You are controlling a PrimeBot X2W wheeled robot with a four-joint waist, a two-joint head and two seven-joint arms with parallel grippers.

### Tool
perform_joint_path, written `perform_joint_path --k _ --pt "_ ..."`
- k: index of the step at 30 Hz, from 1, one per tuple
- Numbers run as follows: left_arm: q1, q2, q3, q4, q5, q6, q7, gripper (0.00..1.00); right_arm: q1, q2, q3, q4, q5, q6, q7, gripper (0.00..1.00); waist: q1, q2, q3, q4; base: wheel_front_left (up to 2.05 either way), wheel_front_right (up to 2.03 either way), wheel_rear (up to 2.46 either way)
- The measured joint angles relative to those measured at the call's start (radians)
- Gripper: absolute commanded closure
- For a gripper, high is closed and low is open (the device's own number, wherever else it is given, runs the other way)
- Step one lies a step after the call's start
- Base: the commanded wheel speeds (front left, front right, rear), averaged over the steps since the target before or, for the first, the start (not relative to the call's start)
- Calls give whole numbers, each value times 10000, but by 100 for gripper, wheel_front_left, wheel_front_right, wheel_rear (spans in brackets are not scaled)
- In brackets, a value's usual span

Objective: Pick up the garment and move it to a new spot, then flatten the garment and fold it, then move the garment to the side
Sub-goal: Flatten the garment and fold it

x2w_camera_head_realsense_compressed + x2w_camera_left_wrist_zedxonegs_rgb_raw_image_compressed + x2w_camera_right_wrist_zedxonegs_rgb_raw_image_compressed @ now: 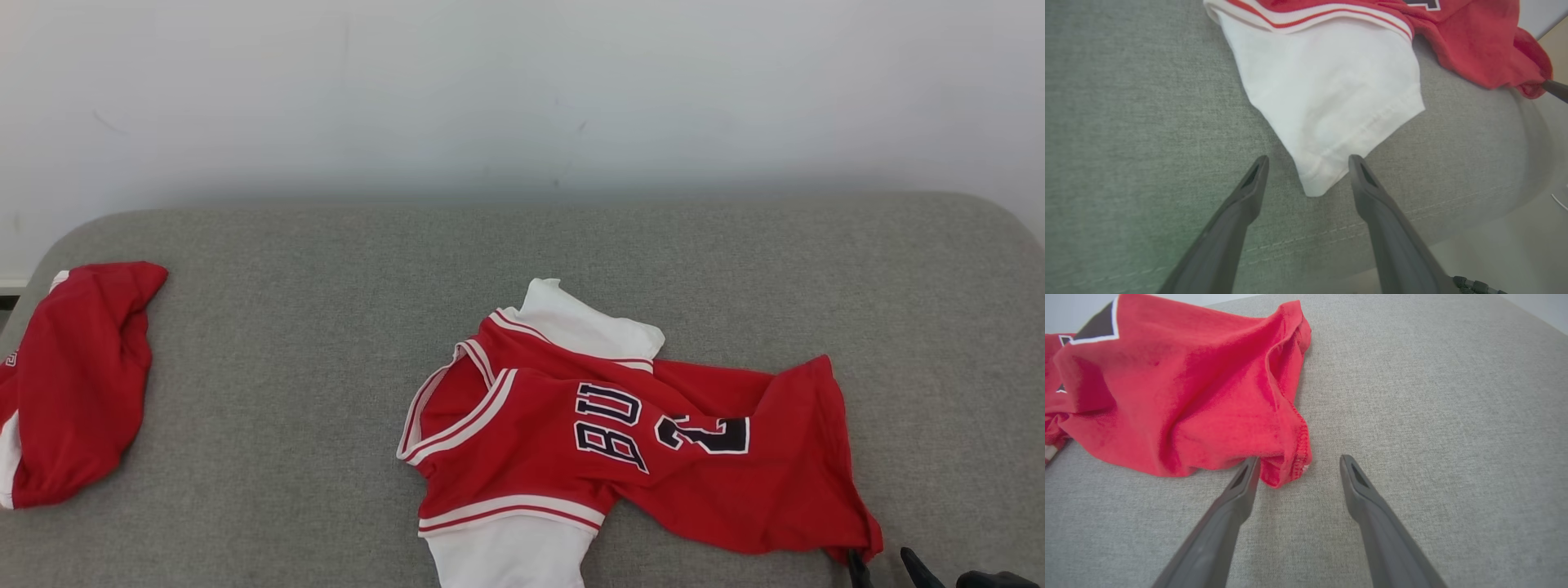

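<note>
A red jersey garment (pixel 620 441) with white sleeves and dark lettering lies crumpled on the grey cushion, near its front edge. In the left wrist view my left gripper (pixel 1308 161) stands open, the tip of the white sleeve (pixel 1331 98) lying between its fingertips. My right gripper (pixel 1298 461) is open too, and the garment's red hem corner (pixel 1286 469) lies between its fingers, against the left one. From the head camera, the right gripper (pixel 882 559) shows as dark fingertips at the bottom right, just below the garment's red corner.
A second red piece of clothing (pixel 77 380) lies at the cushion's far left edge. The grey cushion (pixel 326 327) stretches wide behind the garment, up to a white wall (pixel 522 90). Its front seam (pixel 1331 232) runs under the left gripper.
</note>
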Motion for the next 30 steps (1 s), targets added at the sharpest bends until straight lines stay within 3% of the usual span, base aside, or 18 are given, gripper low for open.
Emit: perform_joint_path --k 4,6,7,8,9,10,13,19,25,30 --pt "-264 -29 -257 453 -261 69 -86 0 -206 6 69 412 -165 0 -107 0 0 0 28 36 0 0 0" --pt "-431 -33 -366 671 -500 59 -117 0 -243 13 58 579 -305 0 -174 41 0 0 19 81 0 0 0" --pt "-526 -38 -441 763 -784 36 -157 0 -257 23 31 700 -337 0 -171 87 0 0 10 109 0 0 0" --pt "-616 -38 -493 851 -1003 -6 -163 2 -270 40 6 802 -389 0 -173 100 0 0 -3 139 0 0 0" --pt "-722 -36 -564 938 -1137 -8 -169 60 -278 63 -13 874 -416 0 -188 100 0 0 -12 168 0 0 0" --pt "-834 -36 -637 1014 -1337 -15 -198 100 -286 88 -23 922 -451 0 -222 100 0 0 -25 191 0 0 0" --pt "-976 -40 -715 1143 -2025 -36 -257 100 -355 134 -23 984 -485 0 -314 100 0 0 -62 208 0 0 0" --pt "-863 -52 -393 888 -2259 88 -301 100 -253 117 255 531 -194 0 -520 100 0 0 -140 148 0 0 0" --pt "-124 4 1126 -1352 -1804 332 -328 100 454 -153 493 -1064 696 0 -593 100 0 0 -136 72 0 0 0" --pt "-162 393 1914 -3033 -1269 401 -328 100 560 -566 700 -2798 1317 0 31 100 -1 0 -113 -129 0 0 0"
